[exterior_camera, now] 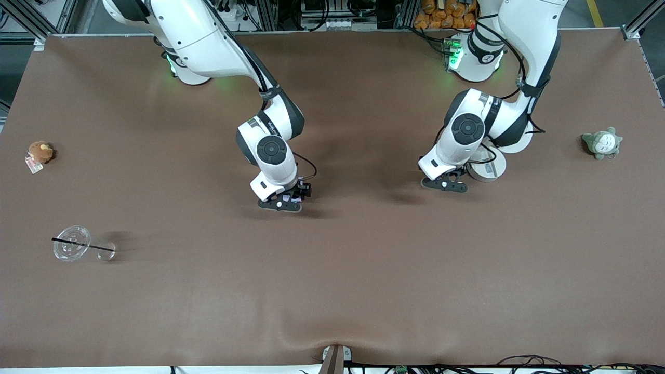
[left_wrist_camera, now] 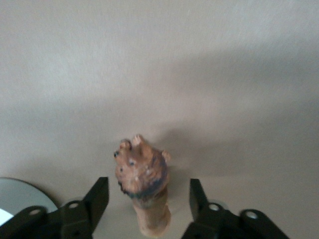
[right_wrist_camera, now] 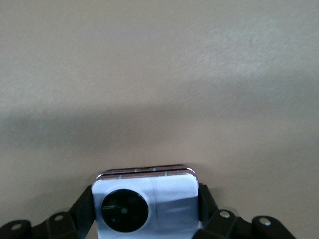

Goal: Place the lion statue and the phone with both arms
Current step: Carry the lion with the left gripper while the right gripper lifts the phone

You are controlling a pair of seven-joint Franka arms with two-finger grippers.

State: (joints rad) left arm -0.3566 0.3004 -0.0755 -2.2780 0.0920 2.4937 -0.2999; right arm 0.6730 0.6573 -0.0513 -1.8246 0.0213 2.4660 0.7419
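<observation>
Brown plush toy (exterior_camera: 40, 151), clear plastic cup (exterior_camera: 72, 242) with black straw (exterior_camera: 83, 245) at right arm's end. Right gripper (exterior_camera: 283, 202) clamps lavender phone (right_wrist_camera: 145, 203) mid-table. Left gripper (exterior_camera: 444, 184), fingers (left_wrist_camera: 97, 199) apart, straddles lion statue (left_wrist_camera: 143, 184); white stand (exterior_camera: 487, 169) beside; grey-green plush (exterior_camera: 601, 143) at left arm's end.

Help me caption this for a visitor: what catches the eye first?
Mid-table, the right gripper is shut on the lavender phone. Toward the left arm's end, the left gripper stands open around the lion, fingers clear of it. A white stand sits beside that gripper.
</observation>
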